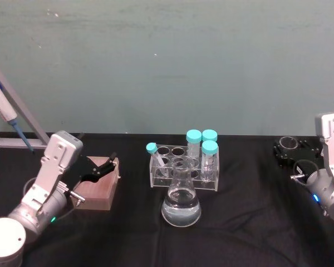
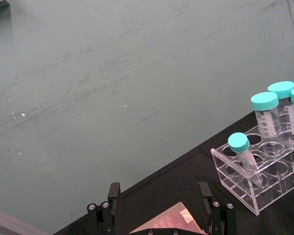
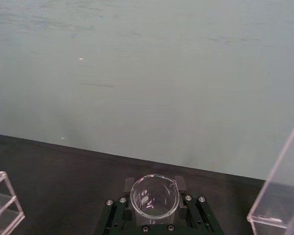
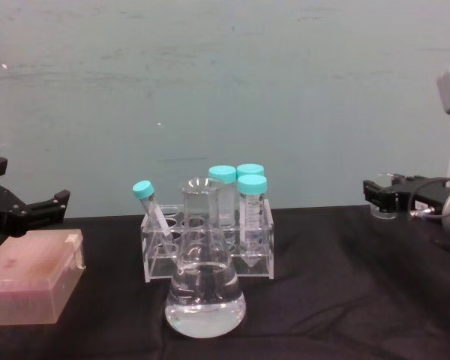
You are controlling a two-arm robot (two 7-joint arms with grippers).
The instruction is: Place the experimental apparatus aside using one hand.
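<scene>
Grey-green wall (image 1: 167, 55) behind a black-draped surface (image 1: 250, 228). Centre: clear tube rack (image 1: 157, 177) with capped tubes (image 1: 210, 154), conical flask (image 1: 181, 207) of clear liquid just before it. Left tool (image 1: 109, 165) hangs over a brown box (image 1: 97, 192), fingers apart. Right tool (image 4: 379, 193), at the far right, clamped on the small beaker (image 3: 154, 197)

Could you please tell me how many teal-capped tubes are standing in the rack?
4. Three tubes stand upright at the right end of the clear rack; one smaller tube leans at its left end. The flask in front appears to hide none.
</scene>
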